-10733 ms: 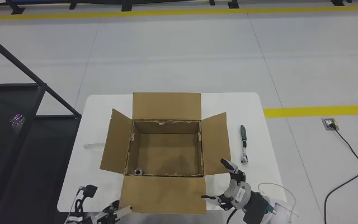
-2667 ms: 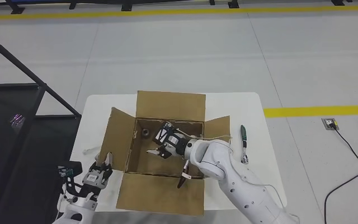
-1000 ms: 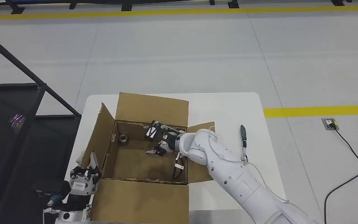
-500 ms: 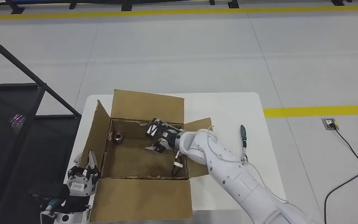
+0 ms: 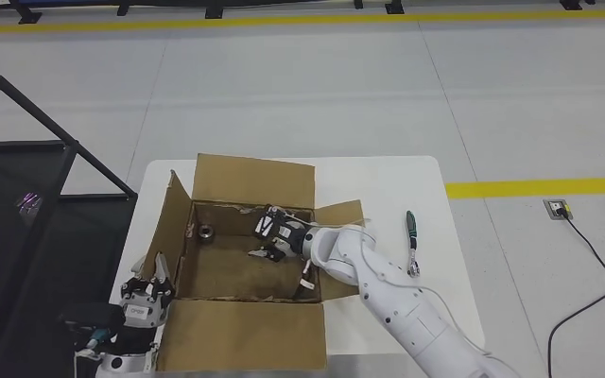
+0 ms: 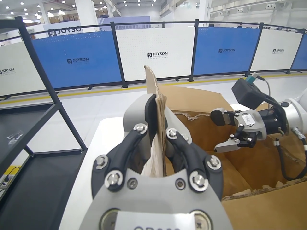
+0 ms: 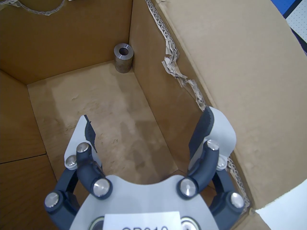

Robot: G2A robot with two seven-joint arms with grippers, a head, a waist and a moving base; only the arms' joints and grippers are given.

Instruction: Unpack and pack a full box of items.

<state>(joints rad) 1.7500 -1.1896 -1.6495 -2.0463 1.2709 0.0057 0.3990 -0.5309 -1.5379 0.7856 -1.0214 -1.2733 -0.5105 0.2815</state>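
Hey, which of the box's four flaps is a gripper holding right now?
The left flap, standing nearly upright: the left gripper is shut on its edge. The far flap, right flap and near flap are ungripped.

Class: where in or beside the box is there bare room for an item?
Most of the box floor is bare, under the open right gripper; one corner holds a metal cylinder. Free too: the table between box and ratchet.

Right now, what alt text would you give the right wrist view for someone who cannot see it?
An open claw hangs inside a brown cardboard box, above its bare floor. A small metal cylinder with a hole in its top stands upright in a corner of the floor, and the box's top edges are torn and ragged.
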